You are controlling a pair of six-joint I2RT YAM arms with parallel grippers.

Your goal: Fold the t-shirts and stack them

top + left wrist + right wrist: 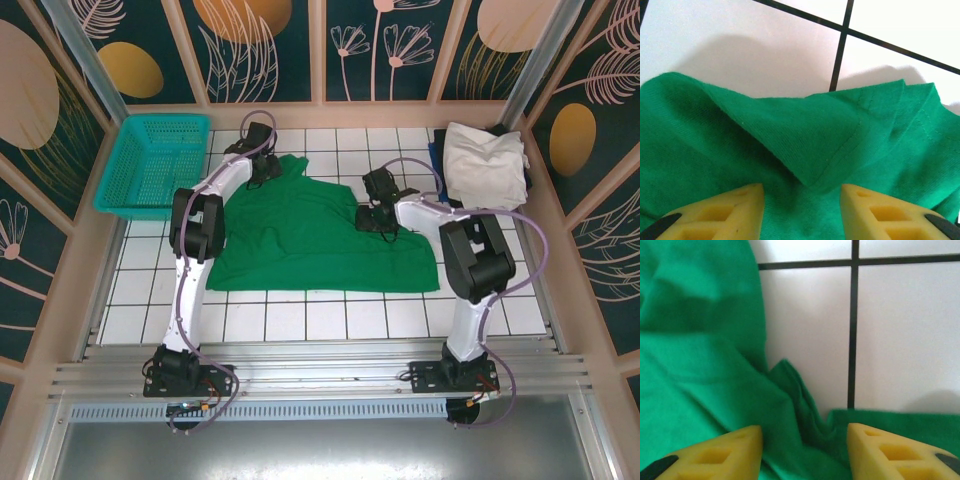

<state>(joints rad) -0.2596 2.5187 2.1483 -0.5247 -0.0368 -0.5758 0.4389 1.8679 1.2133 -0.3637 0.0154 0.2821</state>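
Observation:
An emerald green t-shirt lies spread across the white tiled table. My left gripper hovers over its far left corner, open, with a folded hemmed flap of green cloth between the yellow fingertips. My right gripper is at the shirt's right edge, open, with a bunched green fold between its spread yellow fingertips. An off-white t-shirt lies folded at the far right on top of dark blue and black cloth.
A teal mesh basket stands at the far left of the table. Patterned walls close in the back and sides. Bare white tiles lie in front of the green shirt.

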